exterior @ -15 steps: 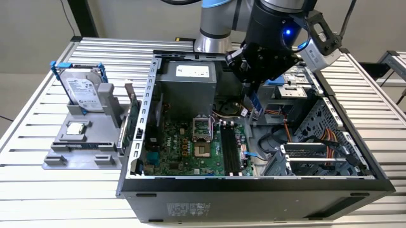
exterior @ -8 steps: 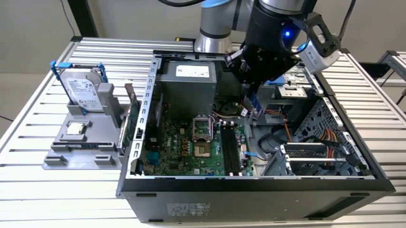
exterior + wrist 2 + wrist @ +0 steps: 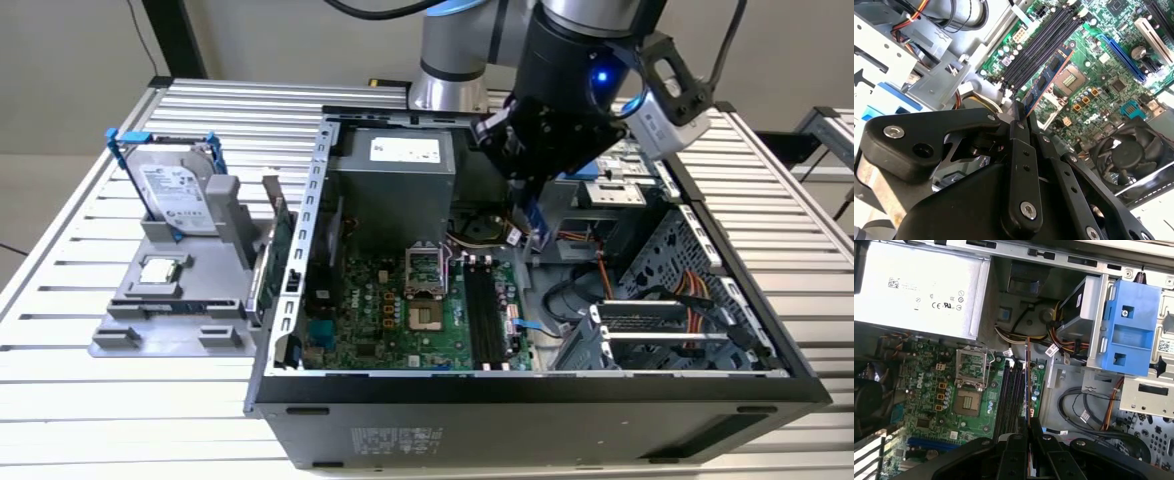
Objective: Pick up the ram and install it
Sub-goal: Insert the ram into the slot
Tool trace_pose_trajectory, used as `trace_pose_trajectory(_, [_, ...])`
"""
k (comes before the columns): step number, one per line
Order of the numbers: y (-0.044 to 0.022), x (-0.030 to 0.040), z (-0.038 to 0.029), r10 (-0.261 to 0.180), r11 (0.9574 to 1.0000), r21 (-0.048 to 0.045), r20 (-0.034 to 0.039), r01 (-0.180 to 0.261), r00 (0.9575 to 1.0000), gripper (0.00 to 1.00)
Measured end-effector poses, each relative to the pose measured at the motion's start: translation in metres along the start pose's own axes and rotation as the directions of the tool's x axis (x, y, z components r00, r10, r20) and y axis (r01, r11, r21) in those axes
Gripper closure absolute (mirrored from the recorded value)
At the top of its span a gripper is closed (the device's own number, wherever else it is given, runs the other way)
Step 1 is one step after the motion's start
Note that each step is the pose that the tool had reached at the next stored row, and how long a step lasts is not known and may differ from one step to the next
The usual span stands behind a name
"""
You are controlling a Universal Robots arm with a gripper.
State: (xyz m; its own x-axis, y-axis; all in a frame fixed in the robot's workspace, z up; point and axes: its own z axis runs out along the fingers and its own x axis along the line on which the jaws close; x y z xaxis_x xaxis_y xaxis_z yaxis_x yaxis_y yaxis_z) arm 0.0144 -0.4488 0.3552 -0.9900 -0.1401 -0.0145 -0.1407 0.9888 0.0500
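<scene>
1. pincer [image 3: 523,195]: clenched, grasping the ram [image 3: 534,226] by one end; the blue stick is pointing straight out past the fingertips, toward the motherboard [image 3: 387,310].
2. ram, location: hanging inside the open computer case [image 3: 534,400], held clear of the board below the pincer. In the first wrist view it is showing edge-on [image 3: 1027,375] and running along the memory slots [image 3: 1009,395]; which slot it is lying over, cannot tell.
3. step in hand, judged: pickup is looking done and the carry-to-slot part of the install is under way; the stick is not yet seated.
4. seating, judged: this is calling for the stick's lower edge running true along one slot, with no tilt, and a straight push.
5. beside the slots, off to one side of the pincer: the open processor socket [image 3: 970,385].
6. beyond the stick's far end: a bundle of cables [image 3: 1024,332] and the power supply [image 3: 919,285]; the cables are sitting near the slot ends and, judged, could be snagging.
7. on the pincer's other side: a blue drive caddy [image 3: 1129,330].
8. well apart from the pincer, outside the case: a hard drive [image 3: 174,190] standing in a grey fixture [image 3: 127,335], with a processor chip [image 3: 160,268] lying there.
</scene>
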Motion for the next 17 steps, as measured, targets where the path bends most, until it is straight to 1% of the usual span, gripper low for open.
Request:
trace_pose_trajectory(7, [-0.0002, 0.0, 0.0045, 0.004, 1.0, 0.0, 0.0, -0.004, 1.0, 1.0])
trace_pose_trajectory(17, [-0.0004, 0.0001, 0.0092, 0.006, 1.0, 0.0, 0.0, -0.006, 1.0, 1.0])
